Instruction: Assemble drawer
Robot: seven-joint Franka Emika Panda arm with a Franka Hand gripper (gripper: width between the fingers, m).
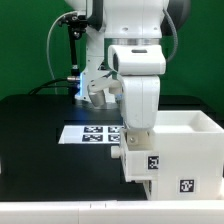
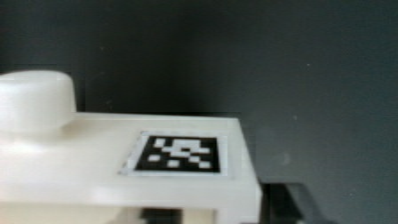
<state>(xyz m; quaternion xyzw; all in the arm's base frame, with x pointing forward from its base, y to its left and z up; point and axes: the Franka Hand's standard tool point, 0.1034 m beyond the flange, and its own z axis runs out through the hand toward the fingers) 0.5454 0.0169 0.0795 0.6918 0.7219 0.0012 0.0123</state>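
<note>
While hanging over the drawer (image 1: 178,150), fingers (image 1: 131,140) mostly hidden in the exterior view behind the arm's white wrist; cannot tell whether open or closed. Directly below them, a small white tray part (image 2: 134,165) with a black-and-white tag (image 2: 180,154) and a round knob (image 2: 36,100), seen close in the wrist view. Just beside them, toward the exterior view's right, the large cube casing. Behind, flat on the black desk (image 1: 35,125), the marker board (image 1: 88,133).
</note>
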